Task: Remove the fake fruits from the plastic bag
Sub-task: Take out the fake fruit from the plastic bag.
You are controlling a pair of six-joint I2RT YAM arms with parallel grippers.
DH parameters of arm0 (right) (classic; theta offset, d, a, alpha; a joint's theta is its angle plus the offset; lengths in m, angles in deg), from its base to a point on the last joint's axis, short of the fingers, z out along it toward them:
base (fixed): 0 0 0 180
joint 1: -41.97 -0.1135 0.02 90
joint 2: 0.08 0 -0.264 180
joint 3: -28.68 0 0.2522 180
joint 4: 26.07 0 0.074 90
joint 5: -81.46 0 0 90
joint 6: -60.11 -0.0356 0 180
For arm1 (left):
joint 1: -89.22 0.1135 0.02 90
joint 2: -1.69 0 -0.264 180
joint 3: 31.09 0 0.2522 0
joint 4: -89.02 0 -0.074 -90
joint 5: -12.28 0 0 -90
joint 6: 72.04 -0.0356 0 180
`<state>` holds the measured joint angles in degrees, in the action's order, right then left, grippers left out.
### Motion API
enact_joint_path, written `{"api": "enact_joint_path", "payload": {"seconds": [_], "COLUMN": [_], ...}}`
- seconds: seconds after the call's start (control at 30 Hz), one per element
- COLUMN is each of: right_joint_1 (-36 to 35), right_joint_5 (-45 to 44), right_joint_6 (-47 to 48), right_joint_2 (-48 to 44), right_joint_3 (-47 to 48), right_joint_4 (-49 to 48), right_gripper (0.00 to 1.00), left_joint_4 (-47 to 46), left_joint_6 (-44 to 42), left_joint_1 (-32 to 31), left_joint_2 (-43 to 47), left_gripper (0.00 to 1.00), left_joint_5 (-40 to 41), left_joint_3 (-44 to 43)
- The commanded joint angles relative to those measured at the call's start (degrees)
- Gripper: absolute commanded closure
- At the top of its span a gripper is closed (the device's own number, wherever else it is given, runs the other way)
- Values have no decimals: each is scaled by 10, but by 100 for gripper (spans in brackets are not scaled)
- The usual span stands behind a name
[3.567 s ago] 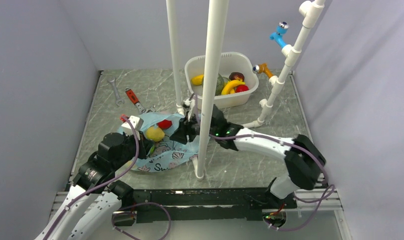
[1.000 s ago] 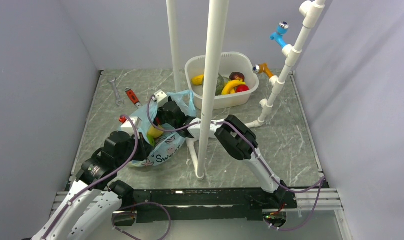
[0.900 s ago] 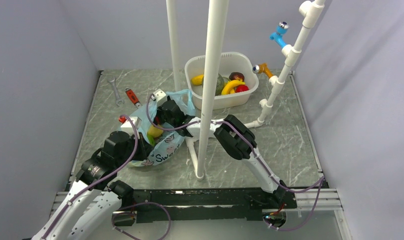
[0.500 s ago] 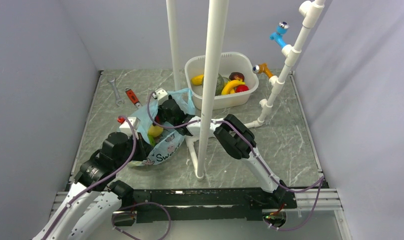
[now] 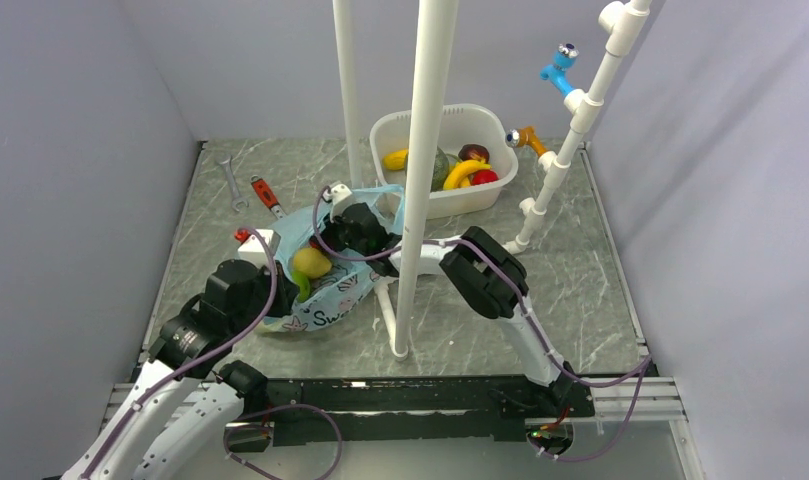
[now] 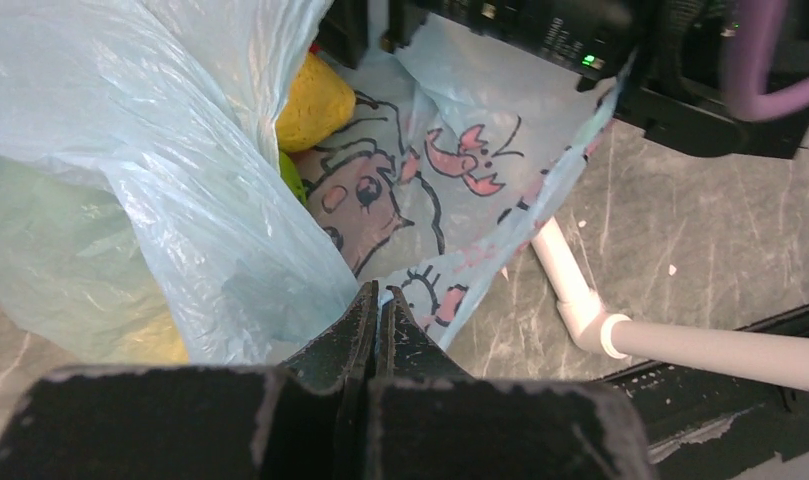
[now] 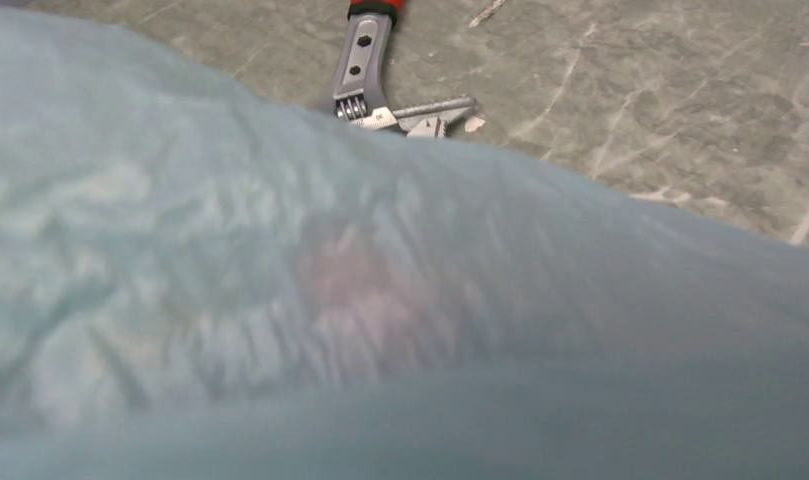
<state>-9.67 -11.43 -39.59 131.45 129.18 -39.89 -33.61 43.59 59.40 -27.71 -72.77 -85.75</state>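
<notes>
The light blue plastic bag (image 5: pixel 325 290) lies left of centre, its mouth pulled open. A yellow lemon-shaped fruit (image 5: pixel 310 262) sits inside; it also shows in the left wrist view (image 6: pixel 315 100), with a sliver of green fruit (image 6: pixel 292 178) below it. My left gripper (image 6: pixel 380 300) is shut on the bag's near edge (image 6: pixel 420 290). My right gripper (image 5: pixel 358 228) is at the bag's far edge, with a handle loop (image 5: pixel 382 193) raised around it. Bag film (image 7: pixel 380 300) covers the right wrist view and hides the fingers.
A white tub (image 5: pixel 390 125) with several fruits stands at the back. A red-handled wrench (image 5: pixel 267 195) (image 7: pixel 365 60) and a silver spanner (image 5: pixel 232 180) lie back left. White pipe poles (image 5: pixel 420 200) rise beside the bag, and a pipe frame (image 5: pixel 570 130) stands on the right.
My right gripper has shifted with the bag's far edge. The bag mouth has stretched wider and flatter, and the lemon shows more. The left gripper has held its pinch.
</notes>
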Motion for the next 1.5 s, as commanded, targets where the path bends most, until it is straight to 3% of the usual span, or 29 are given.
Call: {"api": "enact_joint_path", "payload": {"seconds": [0.0, 0.13, 0.27, 0.63, 1.13, 1.47], "right_joint_1": [19, 29, 32, 34, 34, 12], "right_joint_5": [49, 59, 76, 181, 331, 386], "right_joint_6": [-37, -52, -68, -176, -310, -336], "right_joint_2": [-53, -79, -111, -230, -352, -361], "right_joint_3": [-41, -58, -85, -191, -338, -356], "right_joint_4": [-28, -33, -46, -114, -210, -218], "right_gripper": [76, 86, 89, 91, 92, 92], "left_joint_4": [-8, -21, -35, -44, -51, -66], "left_joint_6": [-36, -44, -51, -69, -57, -57], "left_joint_1": [1, 1, 1, 0, 0, 0], "left_joint_2": [-24, -36, -36, -90, -25, 12], "left_gripper": [100, 100, 100, 100, 100, 100], "left_joint_5": [37, 34, 16, -51, -8, -11], "left_joint_3": [-26, -14, -4, -8, -1, 9]}}
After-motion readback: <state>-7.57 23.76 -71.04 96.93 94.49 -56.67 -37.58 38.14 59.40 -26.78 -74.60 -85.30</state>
